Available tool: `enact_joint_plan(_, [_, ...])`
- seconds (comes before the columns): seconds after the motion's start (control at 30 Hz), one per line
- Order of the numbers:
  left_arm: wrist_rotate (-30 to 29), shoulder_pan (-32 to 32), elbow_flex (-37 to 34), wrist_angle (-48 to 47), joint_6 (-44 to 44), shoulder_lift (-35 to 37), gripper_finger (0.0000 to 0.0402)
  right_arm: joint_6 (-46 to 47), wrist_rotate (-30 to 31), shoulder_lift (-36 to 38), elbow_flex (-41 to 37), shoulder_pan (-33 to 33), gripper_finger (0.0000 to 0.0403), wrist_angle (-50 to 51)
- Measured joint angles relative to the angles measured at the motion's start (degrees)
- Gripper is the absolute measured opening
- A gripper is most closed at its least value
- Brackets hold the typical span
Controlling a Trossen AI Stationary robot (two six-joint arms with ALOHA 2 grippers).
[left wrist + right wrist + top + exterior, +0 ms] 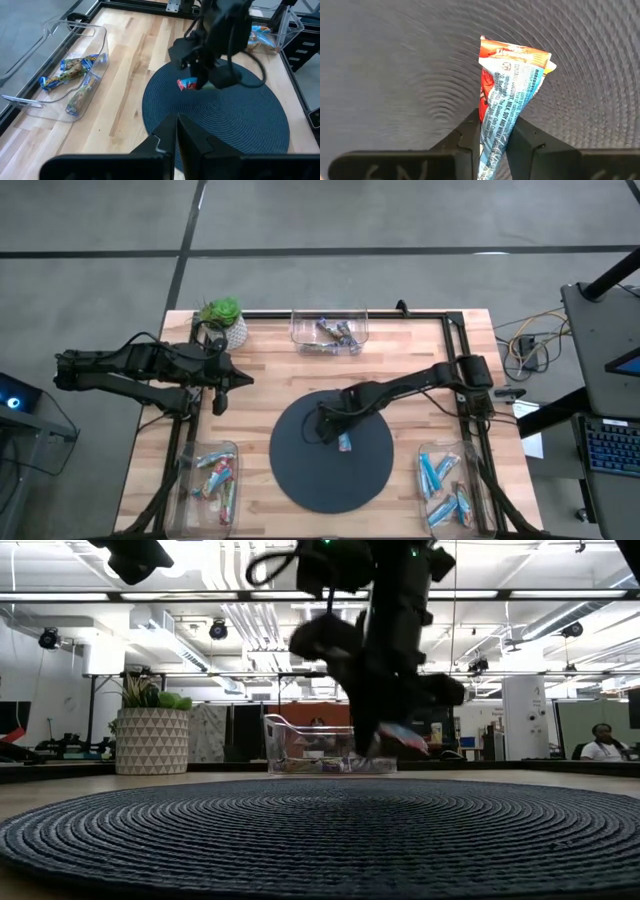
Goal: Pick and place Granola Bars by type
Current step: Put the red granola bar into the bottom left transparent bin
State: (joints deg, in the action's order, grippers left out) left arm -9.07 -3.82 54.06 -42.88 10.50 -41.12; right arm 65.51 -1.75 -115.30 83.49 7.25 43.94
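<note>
My right gripper (335,432) hangs over the dark round mat (300,480), shut on a blue and red granola bar (512,75), which also shows in the high view (345,442) and the low view (403,737). My left gripper (240,380) waits shut above bare wood left of the mat, its fingers (176,132) close together. More bars lie in three clear bins: dark mixed ones at the far edge (328,332), green and red ones near left (212,478), blue ones near right (445,485). My right gripper pinches the bar between its two fingers at one end of the wrapper (495,120), coming from above and pointing down. The rest of the bar sticks out past the fingertips, tilted, its crimped free end (517,50) lowest. The low view shows it lifted clear of the mat.
A potted plant (222,320) stands at the far left corner. A black frame rail (455,350) runs along the table's far and right sides. Bare wood lies between the mat and the bins. A person (603,745) sits far behind the table.
</note>
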Motion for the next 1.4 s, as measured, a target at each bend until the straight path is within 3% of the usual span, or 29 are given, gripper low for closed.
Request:
enact_joint_plan(0.5, [0.01, -0.01, 0.00, -0.04, -0.17, 0.00, 0.0000, -6.18, 3.45, 3.34, 7.46, 0.11, 0.0061, -8.40])
enact_joint_plan(1.4, [-1.54, 0.01, 0.00, -0.17, -0.24, 0.00, 0.0000, -8.99, 2.81, 3.34, 8.14, 0.62, 0.0053, -29.52])
